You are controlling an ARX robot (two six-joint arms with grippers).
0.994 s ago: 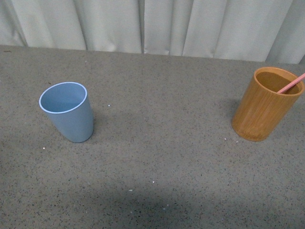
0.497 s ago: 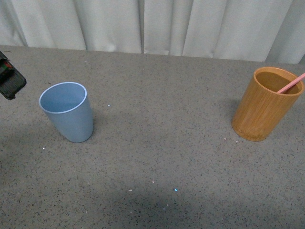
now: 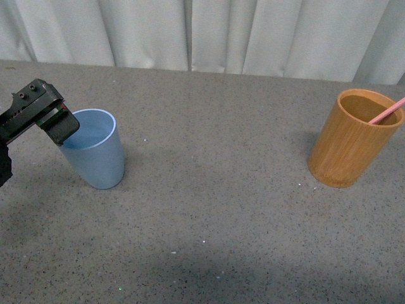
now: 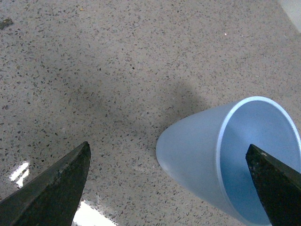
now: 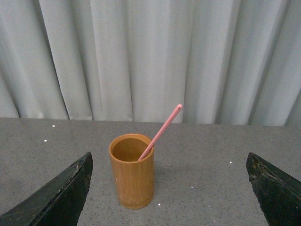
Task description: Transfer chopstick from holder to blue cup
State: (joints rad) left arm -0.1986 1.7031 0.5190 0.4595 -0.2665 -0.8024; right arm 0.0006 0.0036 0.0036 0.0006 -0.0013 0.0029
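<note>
The blue cup stands upright at the left of the grey table. My left gripper is open and reaches in from the left, just above the cup's near-left rim. In the left wrist view the cup lies between the spread fingertips, one finger over its mouth. The orange-brown holder stands at the right with one pink-red chopstick leaning out to the right. In the right wrist view the holder and chopstick sit ahead of my open, empty right gripper, well apart from it.
Grey speckled table top spreads between the two cups. White curtains hang along the far edge. The right arm does not show in the front view.
My left gripper has come into the front view from the left and moved right, up to the blue cup's rim. Cups and chopstick have not moved.
</note>
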